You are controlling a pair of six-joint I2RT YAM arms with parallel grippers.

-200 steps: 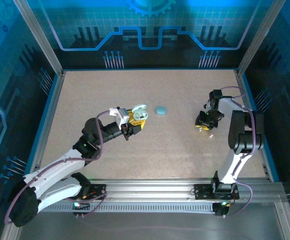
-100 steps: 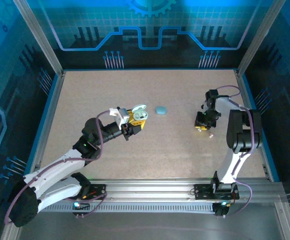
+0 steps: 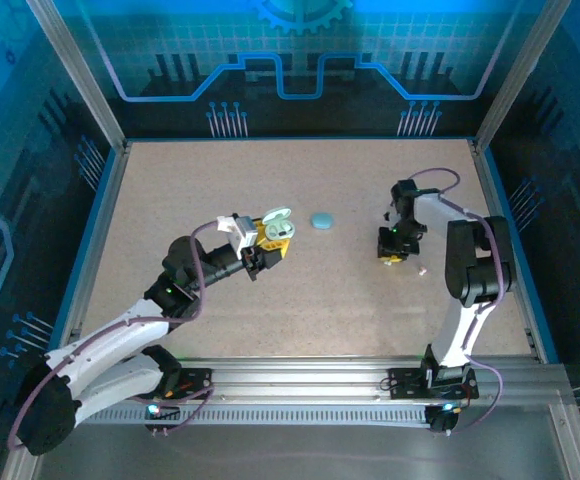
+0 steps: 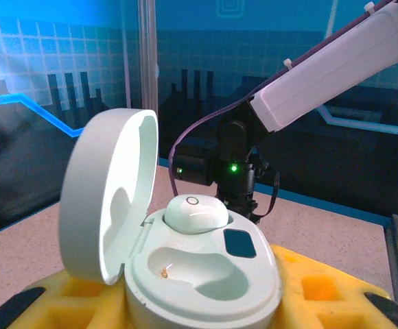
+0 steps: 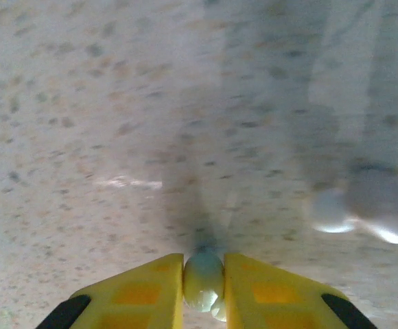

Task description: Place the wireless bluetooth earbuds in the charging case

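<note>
My left gripper (image 3: pixel 273 236) is shut on the open white charging case (image 4: pixel 206 274), held above the table left of centre. Its lid (image 4: pixel 110 199) stands up on the left. One pale earbud (image 4: pixel 195 214) sits in the far slot, and the near slot (image 4: pixel 199 269) is empty. In the top view the case (image 3: pixel 279 218) faces the right arm. At the right of the table my right gripper (image 3: pixel 391 250) is shut on a second pale earbud (image 5: pixel 204 279), pinched between its yellow fingers (image 5: pixel 147 291) just above the surface. Another earbud (image 5: pixel 364 209) lies on the table to its right.
A blue oval case (image 3: pixel 322 220) lies shut on the table between the two grippers. The loose earbud (image 3: pixel 422 268) rests just right of the right gripper. Blue walls and metal rails (image 3: pixel 100 230) bound the speckled table on all sides.
My right gripper has moved left toward the centre of the table with the earbud in it. The left arm and the case have held still.
</note>
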